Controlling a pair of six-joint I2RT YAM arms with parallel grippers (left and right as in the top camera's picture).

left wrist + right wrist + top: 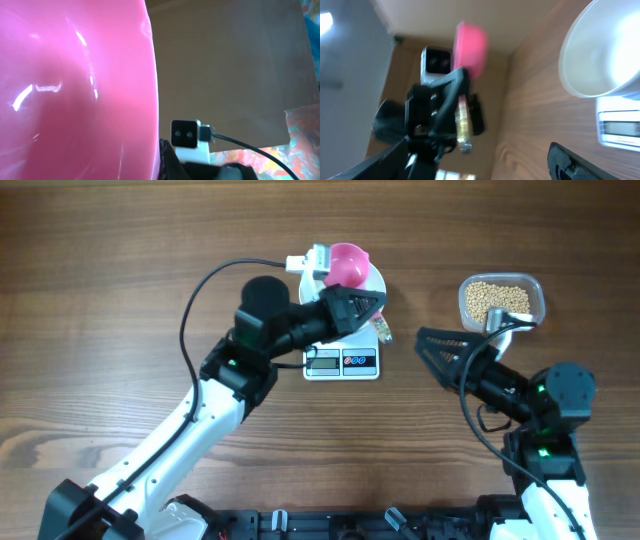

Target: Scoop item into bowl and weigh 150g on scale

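Left gripper point(370, 302) is clamped on a pink scoop point(348, 262), holding it over the white bowl point(592, 60), which sits on the scale point(342, 363). Right gripper point(432, 353) hangs with its fingers spread wide and nothing between them, between the scale and the clear tub point(540, 296), near the tub's front edge. Bare wooden table point(120, 270) lies open to the left and along the far edge. Beans point(497, 298) fill the tub. The scoop hides the bowl's inside.
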